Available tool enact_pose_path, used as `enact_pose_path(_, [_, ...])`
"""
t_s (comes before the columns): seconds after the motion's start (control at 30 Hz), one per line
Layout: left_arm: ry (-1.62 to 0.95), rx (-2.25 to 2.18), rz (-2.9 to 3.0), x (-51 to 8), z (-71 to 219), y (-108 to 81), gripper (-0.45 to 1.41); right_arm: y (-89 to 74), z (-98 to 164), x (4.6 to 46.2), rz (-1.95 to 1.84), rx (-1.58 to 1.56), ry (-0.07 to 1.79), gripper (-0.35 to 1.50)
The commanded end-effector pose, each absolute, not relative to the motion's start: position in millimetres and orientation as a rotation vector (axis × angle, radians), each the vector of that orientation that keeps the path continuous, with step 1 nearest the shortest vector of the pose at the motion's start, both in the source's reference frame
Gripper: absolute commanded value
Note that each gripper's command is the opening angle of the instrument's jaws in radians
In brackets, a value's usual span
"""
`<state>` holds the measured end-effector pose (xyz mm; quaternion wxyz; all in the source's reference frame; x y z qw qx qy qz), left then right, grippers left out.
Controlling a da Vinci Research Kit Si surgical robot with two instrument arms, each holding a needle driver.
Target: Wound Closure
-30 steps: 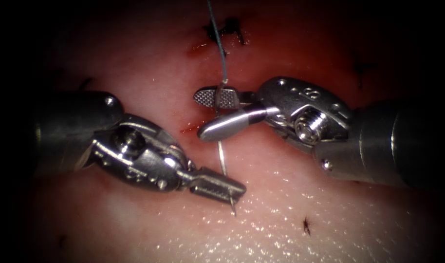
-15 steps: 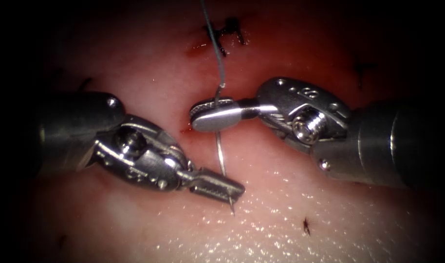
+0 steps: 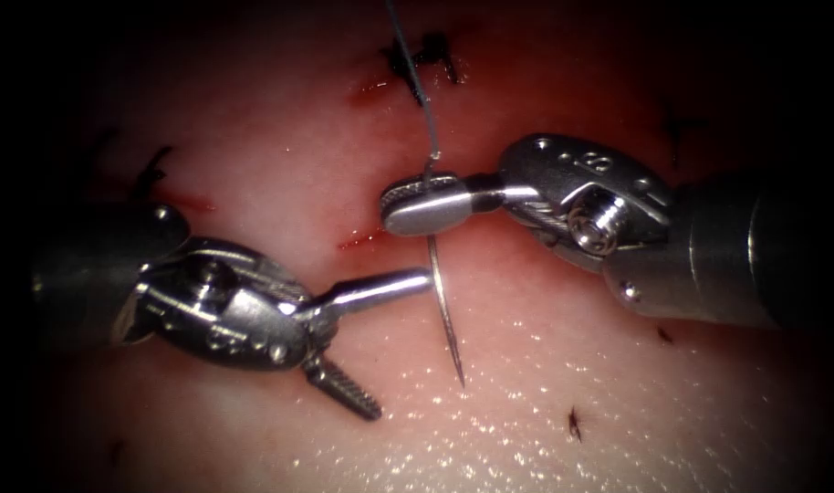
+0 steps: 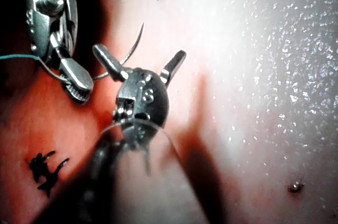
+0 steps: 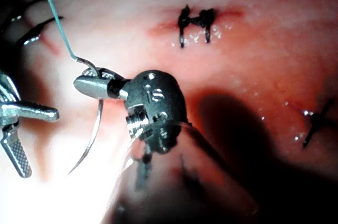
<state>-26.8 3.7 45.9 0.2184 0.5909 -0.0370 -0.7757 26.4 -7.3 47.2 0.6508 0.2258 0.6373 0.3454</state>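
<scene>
Two needle drivers meet over the tissue (image 3: 545, 402), with the curved needle (image 3: 444, 301) between them. The right tool (image 3: 422, 203) has its jaws pressed together on the needle near its thread end — the swaged end sits just past the jaws, and the rest of the curve hangs free below them, its point lying over the tissue surface and not in it. From the needle's held end the thread (image 3: 415, 73) runs up and away past a dark knotted stitch (image 3: 426, 57) on a separate, closed cut. The left tool (image 3: 380, 342) sits just left of the needle with its jaws spread wide and holding nothing — one jaw reaches toward the needle's shaft, stopping just short of it, the other points down and away from it. Red fluid (image 3: 362, 239) lines a short stretch of the cut just left of the needle, close under the right tool's jaws.
</scene>
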Motion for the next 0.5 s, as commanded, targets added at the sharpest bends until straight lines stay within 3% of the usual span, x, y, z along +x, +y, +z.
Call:
enact_pose_path(0.03, [-0.104,1.628,-2.170,-27.1,46.6,3.2,1.26,-6.6,48.3,26.8,0.743,0.484,1.462,-0.35])
enact_pose_path(0.1, [-0.097,1.619,-2.198,-26.8,46.8,2.8,1.21,-5.5,48.6,26.7,0.703,0.442,1.474,-0.35])
enact_pose_path(0.13, [-0.096,1.604,-2.232,-26.6,47.1,2.6,1.10,-4.9,48.7,26.6,0.683,0.420,1.478,-0.35])
enact_pose_path(0.2, [-0.100,1.567,-2.308,-26.3,47.7,2.3,0.66,-3.4,48.9,26.8,0.588,0.318,1.501,-0.35])
enact_pose_path(0.23, [-0.088,1.512,-2.474,-26.0,48.7,2.3,0.24,-2.3,49.1,27.1,0.516,0.281,1.540,-0.35])
enact_pose_path(0.27, [-0.083,1.463,-2.627,-25.6,50.0,2.4,0.14,-1.4,49.3,27.4,0.476,0.257,1.573,-0.35])
enact_pose_path(0.5, [-0.030,1.449,-2.918,-24.8,53.9,3.2,0.07,-0.9,49.4,28.9,0.362,0.153,1.617,-0.35])
